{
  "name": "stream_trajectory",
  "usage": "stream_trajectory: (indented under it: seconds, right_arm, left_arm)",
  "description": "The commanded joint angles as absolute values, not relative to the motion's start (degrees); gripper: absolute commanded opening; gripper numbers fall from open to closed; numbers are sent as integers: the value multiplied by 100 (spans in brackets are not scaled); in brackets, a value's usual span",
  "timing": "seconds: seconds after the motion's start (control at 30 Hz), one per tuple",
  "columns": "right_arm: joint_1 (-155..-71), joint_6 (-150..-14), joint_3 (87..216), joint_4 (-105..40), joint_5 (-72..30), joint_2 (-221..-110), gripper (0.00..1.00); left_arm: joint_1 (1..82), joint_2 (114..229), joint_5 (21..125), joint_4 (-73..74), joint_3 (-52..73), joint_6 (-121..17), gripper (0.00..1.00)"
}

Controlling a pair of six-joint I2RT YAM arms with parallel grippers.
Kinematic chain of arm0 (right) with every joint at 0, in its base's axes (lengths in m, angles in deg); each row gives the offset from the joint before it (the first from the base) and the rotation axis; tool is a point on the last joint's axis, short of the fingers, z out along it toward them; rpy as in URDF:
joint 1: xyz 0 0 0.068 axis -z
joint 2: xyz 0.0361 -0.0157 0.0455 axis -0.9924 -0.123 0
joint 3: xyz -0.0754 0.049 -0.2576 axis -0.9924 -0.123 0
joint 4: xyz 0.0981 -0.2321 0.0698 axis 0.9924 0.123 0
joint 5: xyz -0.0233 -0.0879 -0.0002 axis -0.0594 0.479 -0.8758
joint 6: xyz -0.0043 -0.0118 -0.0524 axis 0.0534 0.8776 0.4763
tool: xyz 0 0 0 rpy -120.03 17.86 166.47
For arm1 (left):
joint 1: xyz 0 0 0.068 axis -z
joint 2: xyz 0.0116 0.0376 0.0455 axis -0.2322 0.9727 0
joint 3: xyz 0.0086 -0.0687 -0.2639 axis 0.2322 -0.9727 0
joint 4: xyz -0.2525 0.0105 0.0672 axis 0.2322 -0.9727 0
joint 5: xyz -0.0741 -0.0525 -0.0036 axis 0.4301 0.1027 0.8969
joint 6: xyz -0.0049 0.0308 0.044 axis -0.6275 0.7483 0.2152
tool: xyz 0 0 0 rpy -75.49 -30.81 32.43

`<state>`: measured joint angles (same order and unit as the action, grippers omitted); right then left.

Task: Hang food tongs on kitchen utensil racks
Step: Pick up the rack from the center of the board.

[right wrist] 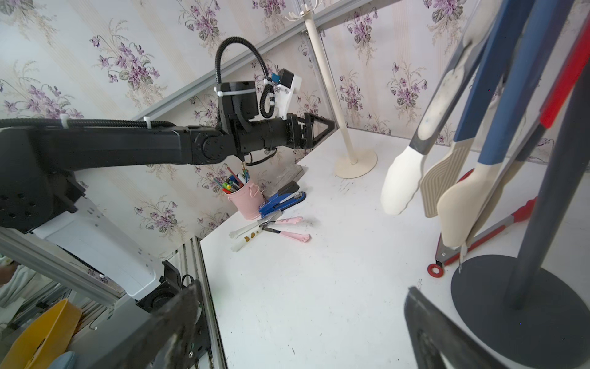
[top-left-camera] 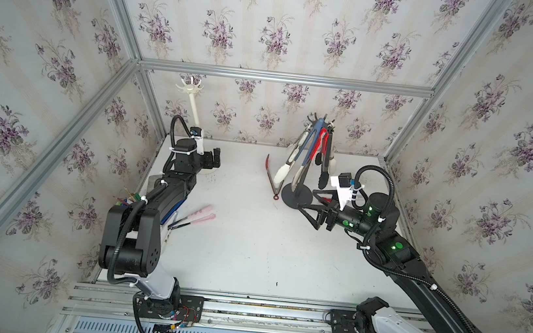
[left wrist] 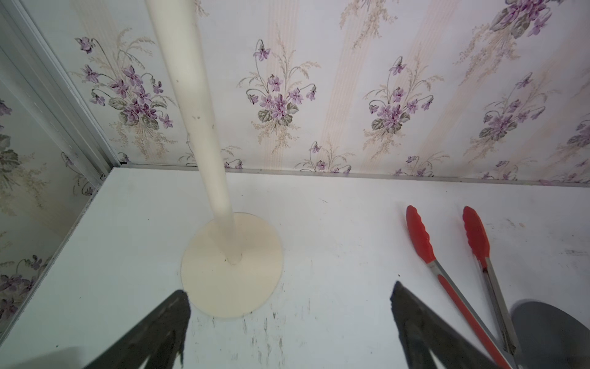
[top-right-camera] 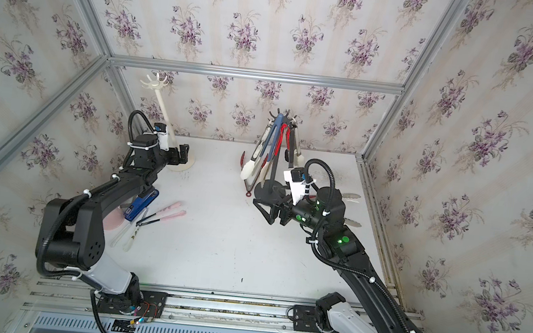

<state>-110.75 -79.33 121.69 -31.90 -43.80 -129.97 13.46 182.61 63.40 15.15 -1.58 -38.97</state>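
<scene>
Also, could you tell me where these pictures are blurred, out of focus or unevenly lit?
Left wrist view: the red tongs are crisp, the near black fingers smeared soft. Right wrist view: the near black fingers are out of focus, the pink pen cup sharp. Both top views: even light, faint shadows, no glare.

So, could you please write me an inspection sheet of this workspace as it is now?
Surface: white table, some dark scuff marks.
Job's things: cream rack with bare hooks; dark grey rack carrying several hung tongs; red tongs lying flat beside it.
Clutter: pink pen cup, blue stapler, small pink-tipped tools.
Hands: left hand open, empty, facing the cream base; right hand open, empty, by the dark base.
Cables: black conduit zip-tied along both arms, nothing snagged seen.
Surroundings: floral walls, aluminium frame.
</scene>
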Motion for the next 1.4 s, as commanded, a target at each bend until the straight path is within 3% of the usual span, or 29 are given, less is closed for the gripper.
stream_trajectory:
  seconds: [0.0,0.3,0.87,0.93,1.07,1.37]
  right_arm:
    - [-11130,-8077,12270,-3119,-4327,-12991,100]
    - [-11181,-8222,12417,-2808,-4336,-12945,100]
    - [-11264,-8354,12318,-2595,-4264,-13020,100]
    - [-11281,-8403,12251,-2604,-4242,-12973,100]
    - [-11315,-8491,12113,-2567,-4144,-12836,100]
    - [-11333,-8592,12021,-2498,-4053,-12685,100]
  left_arm:
    - [1313,18667,6068,2871,-107,-3774,99]
    - [1154,19913,5454,4484,319,-3659,99]
    - [1000,21395,5498,5244,1911,-3802,98]
    - [1000,21534,5470,5279,2099,-3797,94]
    - [993,21683,5272,5380,2305,-3832,71]
    - [960,21565,5340,5694,1967,-3843,36]
